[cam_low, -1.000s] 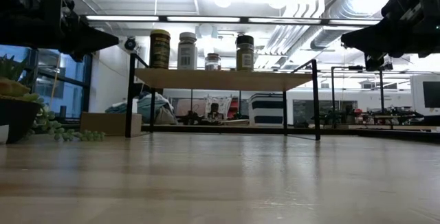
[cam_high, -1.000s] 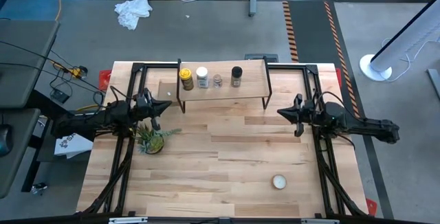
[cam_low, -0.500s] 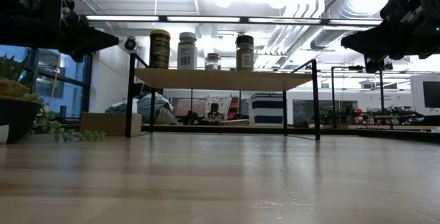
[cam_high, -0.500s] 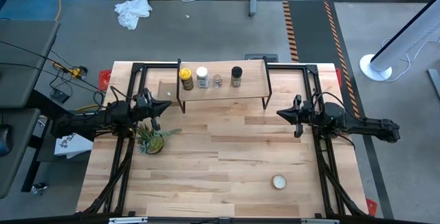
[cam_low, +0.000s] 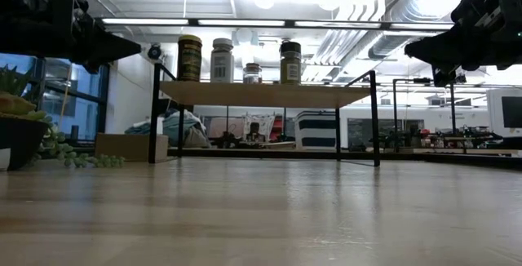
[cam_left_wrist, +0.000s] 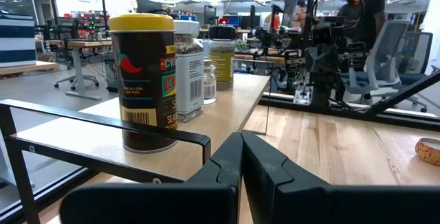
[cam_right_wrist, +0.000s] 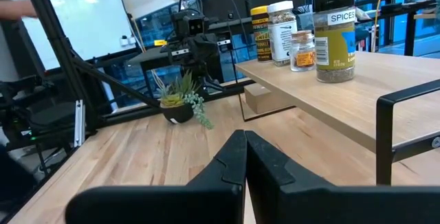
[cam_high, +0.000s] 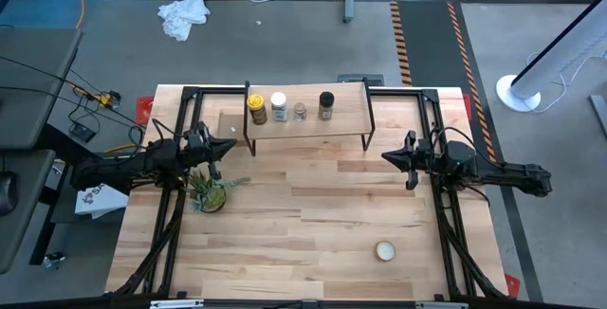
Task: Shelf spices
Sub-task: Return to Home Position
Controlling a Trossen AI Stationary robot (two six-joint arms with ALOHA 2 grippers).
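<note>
Four spice jars stand in a row on the shelf's wooden plank (cam_high: 346, 110): the mustard-yellow jar (cam_high: 256, 109), the white-capped jar (cam_high: 279, 107), the tiny pinkish jar (cam_high: 300, 111) and the black-capped jar (cam_high: 326, 106). The left wrist view shows the yellow jar (cam_left_wrist: 144, 80) closest. The right wrist view shows the black-capped jar (cam_right_wrist: 335, 36) closest. My left gripper (cam_high: 231, 144) is shut and empty, off the shelf's left end. My right gripper (cam_high: 385, 156) is shut and empty, near the shelf's right legs.
A small potted plant (cam_high: 209, 191) stands under the left arm. A small round brown bowl, white inside (cam_high: 384, 251), lies toward the near right. A tan cardboard box (cam_low: 130, 147) sits beside the shelf's left end. Bare wood spreads across the table's middle and near side.
</note>
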